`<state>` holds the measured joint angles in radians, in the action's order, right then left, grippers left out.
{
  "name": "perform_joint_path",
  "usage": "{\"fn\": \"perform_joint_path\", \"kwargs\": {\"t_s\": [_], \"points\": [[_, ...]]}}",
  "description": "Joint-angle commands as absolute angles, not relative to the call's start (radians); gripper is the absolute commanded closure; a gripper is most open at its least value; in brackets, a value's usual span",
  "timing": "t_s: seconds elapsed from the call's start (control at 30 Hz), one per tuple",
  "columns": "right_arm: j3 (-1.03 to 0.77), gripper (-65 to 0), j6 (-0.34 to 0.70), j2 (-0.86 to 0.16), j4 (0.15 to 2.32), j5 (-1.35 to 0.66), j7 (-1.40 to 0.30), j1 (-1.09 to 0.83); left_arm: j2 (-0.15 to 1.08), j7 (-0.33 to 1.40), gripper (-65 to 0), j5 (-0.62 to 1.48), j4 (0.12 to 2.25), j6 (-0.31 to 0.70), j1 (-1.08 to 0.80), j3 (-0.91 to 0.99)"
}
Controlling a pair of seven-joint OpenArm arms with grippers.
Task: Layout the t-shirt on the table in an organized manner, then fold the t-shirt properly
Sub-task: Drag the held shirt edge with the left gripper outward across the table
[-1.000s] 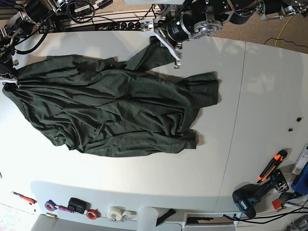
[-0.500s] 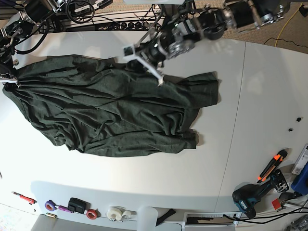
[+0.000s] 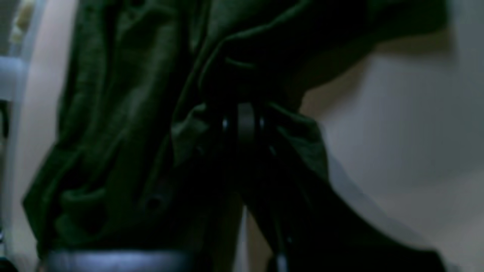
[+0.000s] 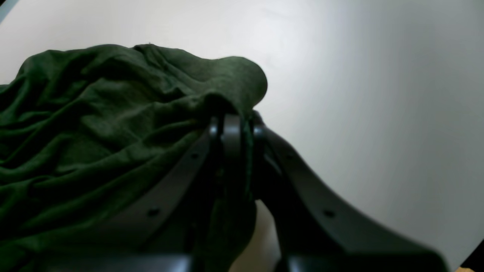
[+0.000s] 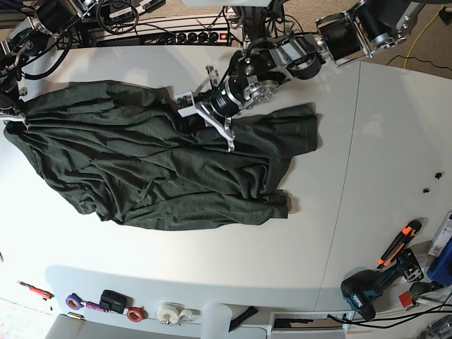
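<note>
Green t-shirt (image 5: 155,162) rumpled on table (image 5: 367,141); both tools, left (image 5: 212,116) and right (image 5: 14,116), clenched on fabric. Risk: uneven pull bunches cloth.

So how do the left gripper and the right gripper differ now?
The left gripper is over the middle of the table, at the t-shirt's upper edge; the right gripper is at the table's left end, holding the shirt's end. Both are shut on t-shirt fabric.
</note>
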<state>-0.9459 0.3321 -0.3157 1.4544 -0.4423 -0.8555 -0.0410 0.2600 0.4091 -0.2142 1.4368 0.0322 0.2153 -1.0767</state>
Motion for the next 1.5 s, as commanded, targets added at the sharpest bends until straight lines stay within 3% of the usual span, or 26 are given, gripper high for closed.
{"fn": "perform_joint_path", "kwargs": {"t_s": [0.0, 0.3, 0.57, 0.63, 0.87, 1.13, 1.33, 1.47], "points": [[-0.95, 0.0, 0.332, -0.344, 1.472, -0.443, -0.822, -0.03, 0.316, 0.777, 0.0, -0.176, 1.319, 0.136, 0.183, -1.083], [-0.95, 0.0, 0.332, -0.344, 1.472, -0.425, -0.82, -0.031, 0.318, 0.824, 0.0, -0.258, 1.159, -0.008, 0.223, -1.083], [-0.95, 0.0, 0.316, -0.35, 1.472, -0.399, -0.814, -0.03, 0.37, 0.907, 0.0, -0.252, 1.159, -0.01, 0.27, -1.042], [-0.95, 0.0, 0.308, -0.349, 1.472, -0.4, -0.806, -0.03, 0.385, 0.921, 0.0, -0.213, 1.164, 0.03, 0.269, -1.003], [-0.95, 0.0, 0.309, -0.349, 1.472, -0.399, -0.802, -0.03, 0.448, 0.981, 0.0, 0.114, 1.24, 0.308, 0.269, -0.892], [-0.951, 0.0, 0.309, -0.349, 1.472, -0.398, -0.802, -0.03, 0.514, 1.217, 0.0, 0.453, 1.308, 0.524, 0.268, -0.847], [-0.95, 0.0, 0.309, -0.349, 1.472, -0.398, -0.803, -0.03, 0.588, 1.243, 0.0, 0.632, 1.306, 0.571, 0.263, -0.847], [-0.95, 0.0, 0.309, -0.349, 1.472, -0.398, -0.804, -0.03, 0.607, 1.185, 0.0, 0.558, 1.306, 0.49, 0.263, -0.847]]}}
